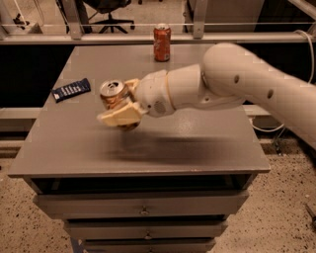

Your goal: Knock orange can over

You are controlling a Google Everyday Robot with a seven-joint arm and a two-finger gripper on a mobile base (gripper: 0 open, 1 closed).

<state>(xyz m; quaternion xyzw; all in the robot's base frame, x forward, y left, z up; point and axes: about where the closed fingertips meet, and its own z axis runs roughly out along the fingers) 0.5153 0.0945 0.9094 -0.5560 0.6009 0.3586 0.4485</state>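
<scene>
The orange can [112, 92], shiny copper with a silver top, sits between my gripper's cream fingers above the left part of the grey table [197, 148]. The can is tilted, its top facing up and towards the camera. My gripper [115, 101] is shut on it, with one finger [118, 116] below and in front of the can and the other behind it. The white arm reaches in from the right. A shadow lies on the table beneath the gripper.
A darker red-orange can [162, 42] stands upright at the table's far edge, in the middle. A dark blue flat packet [71, 89] lies near the left edge. Drawers sit under the table front. A metal rail [237, 23] and an office chair [108, 9] are behind.
</scene>
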